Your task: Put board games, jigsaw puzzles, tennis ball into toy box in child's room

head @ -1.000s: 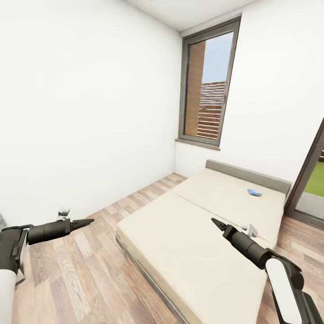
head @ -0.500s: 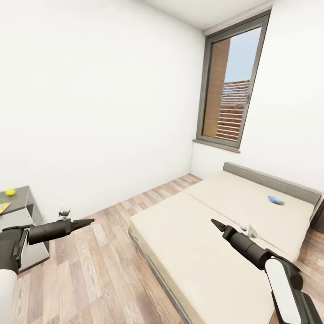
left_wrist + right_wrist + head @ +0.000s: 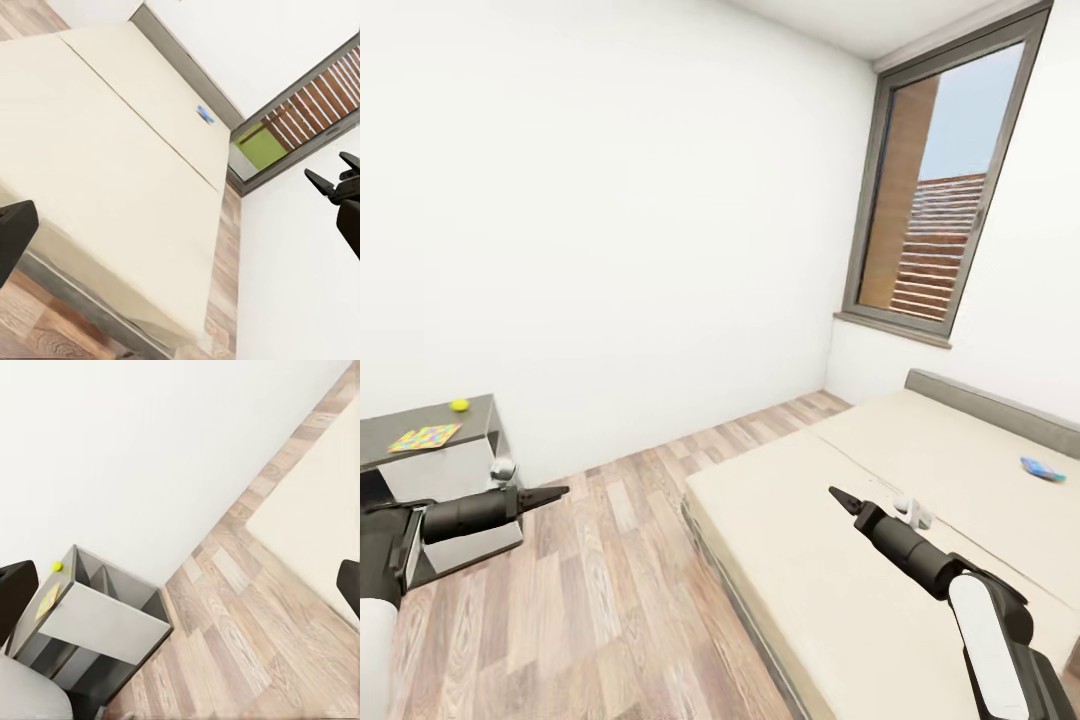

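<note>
The small blue board game [image 3: 1042,468] lies on the far panel of the cream bed [image 3: 830,590] and also shows in the left wrist view [image 3: 205,115]. At the left, the table's low dark grey section [image 3: 478,412] carries the tennis ball [image 3: 459,405] and one mosaic jigsaw puzzle [image 3: 425,437]. Ball [image 3: 56,565] and puzzle [image 3: 46,598] also appear in the right wrist view. My left gripper [image 3: 560,491] hangs over the floor beside that section, open and empty. My right gripper [image 3: 836,493] hovers above the bed, open and empty. The toy box is out of view.
Wood-plank floor [image 3: 610,570] runs between the table end and the bed. A white wall [image 3: 610,250] stands behind. A tall grey-framed window [image 3: 940,210] is in the far right corner, above the bed's grey headboard [image 3: 990,400].
The camera has turned left, so the bed and window slid right in the picture. The table's dark section with ball and puzzle came fully into view. Both arms hold the same pose.
</note>
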You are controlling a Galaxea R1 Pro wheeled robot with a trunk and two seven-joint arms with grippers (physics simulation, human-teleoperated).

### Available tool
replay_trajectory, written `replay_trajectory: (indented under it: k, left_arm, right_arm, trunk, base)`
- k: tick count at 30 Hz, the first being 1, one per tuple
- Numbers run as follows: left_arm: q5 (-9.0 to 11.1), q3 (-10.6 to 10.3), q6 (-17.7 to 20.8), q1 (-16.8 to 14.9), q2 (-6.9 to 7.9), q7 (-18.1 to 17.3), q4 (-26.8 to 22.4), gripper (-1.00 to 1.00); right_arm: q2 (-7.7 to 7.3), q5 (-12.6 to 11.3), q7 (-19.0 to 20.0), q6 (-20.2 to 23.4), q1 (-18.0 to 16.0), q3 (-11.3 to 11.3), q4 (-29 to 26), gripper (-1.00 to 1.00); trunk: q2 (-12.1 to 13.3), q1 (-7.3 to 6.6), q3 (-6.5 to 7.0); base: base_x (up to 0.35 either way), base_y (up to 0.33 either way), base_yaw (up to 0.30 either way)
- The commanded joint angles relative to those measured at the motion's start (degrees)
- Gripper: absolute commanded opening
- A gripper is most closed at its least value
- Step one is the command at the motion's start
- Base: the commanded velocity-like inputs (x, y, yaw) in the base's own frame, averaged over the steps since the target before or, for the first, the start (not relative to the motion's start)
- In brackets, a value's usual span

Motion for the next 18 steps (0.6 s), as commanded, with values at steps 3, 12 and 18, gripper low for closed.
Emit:
replay_trajectory:
  k: [3, 12, 18]
  left_arm:
    - [-0.62, 0.17, 0.60, -0.06, -0.05, -0.48, -0.01, 1.00]
    - [-0.64, 0.21, 0.74, -0.06, -0.05, -0.48, -0.01, 1.00]
    - [-0.63, 0.22, 0.70, -0.06, -0.04, -0.48, -0.01, 1.00]
  right_arm:
    - [0.01, 0.16, 0.30, 0.31, -0.01, -0.12, -0.02, 1.00]
    - [0.01, 0.16, 0.29, 0.31, -0.01, -0.12, -0.01, 1.00]
    - [0.01, 0.16, 0.29, 0.31, -0.01, -0.12, 0.20, 1.00]
  trunk:
    - [-0.05, 0.01, -0.03]
    - [-0.05, 0.01, -0.03]
    - [-0.05, 0.01, -0.03]
  base:
    - [-0.147, -0.053, 0.291]
    - [-0.075, -0.078, 0.291]
    - [-0.007, -0.009, 0.291]
